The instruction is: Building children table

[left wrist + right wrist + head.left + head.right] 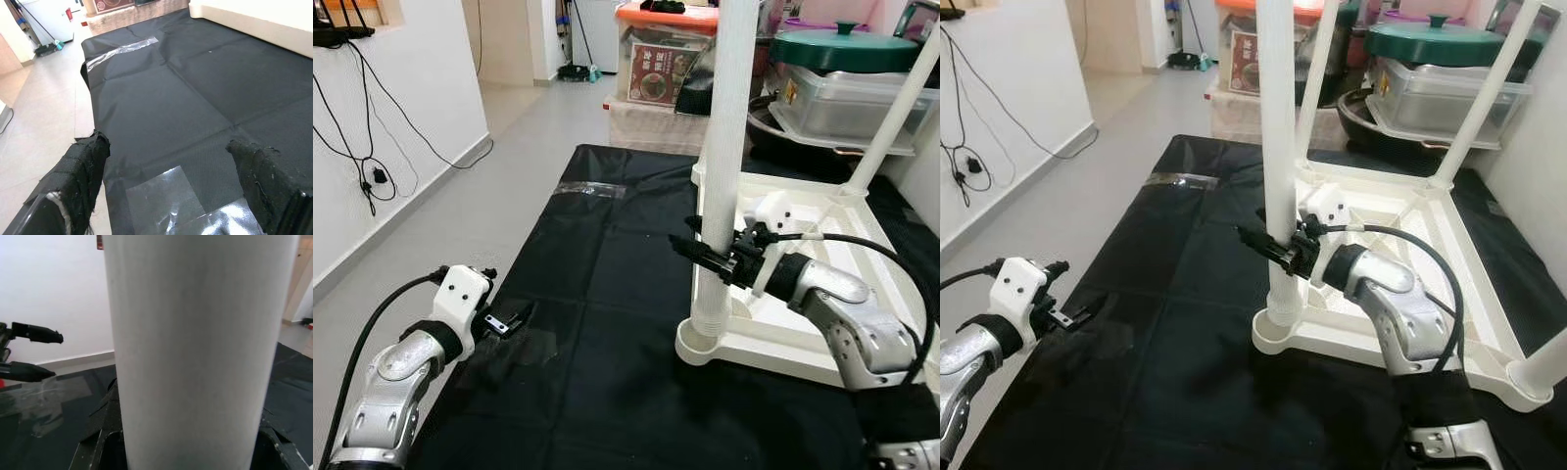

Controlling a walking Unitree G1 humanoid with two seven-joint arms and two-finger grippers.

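Grey floor tiles are running past a white wall, and a big black plastic sheet is lying flat on a worktop beside them. Boxes and a green pot lid are piling up at the back.

On the sheet, the upside-down white plastic children's table top is resting flat with its legs pointing up. It looks light and stiff, so I think it is going to slide on the smooth sheet if it gets pushed sideways. Its right side is running out of the picture.

The near white round plastic leg is standing upright in the corner socket. It looks smooth and a bit slippery. Low down, near the socket, seems the best place to hold it, because the leg is wobbling less there. Its top end is cut off. I cannot tell how far it is sitting inside the socket.

The right gripper is hugging this leg low down, one black finger on each side, pressing on it.

The left gripper is hanging over the sheet's edge, well away from the table, with its black fingers spread apart and holding nothing.
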